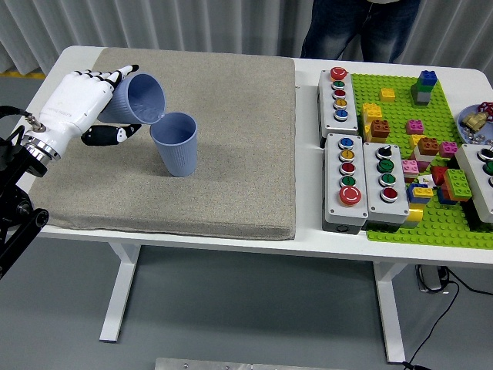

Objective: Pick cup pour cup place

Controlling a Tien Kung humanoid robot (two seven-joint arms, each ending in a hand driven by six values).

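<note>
With its white palm turned toward the mat, the left hand [85, 104] comes in from the left edge and wraps around a blue cup [139, 99], fingers [115, 75] curled over the top side of the cup wall and the black-tipped thumb [108, 136] tucked underneath. That is a full grasp, not a fingertip pinch: the cup sits deep in the hand, and only its front half and open mouth show. And look at the angle: the held cup is tipped well over on its side, mouth facing right and slightly down, its lower rim right at the rim of a second blue cup [176, 143]. Whether the two rims actually touch is too close to call from this height. Nothing can be seen coming out of the tilted cup.

That second cup stands upright on the grey mat [231, 131], just right of the hand, mouth open to the ceiling. The mat covers the left part of the white table [308, 231].

Over on the right, well apart from the action, sit grey button boxes [350, 166] with coloured buttons, and beyond them a green building-brick plate [427, 220] scattered with bricks of many colours. A person [358, 27] stands at the far side, only dark trousers showing, hands out of the picture. The right arm is nowhere in view.
</note>
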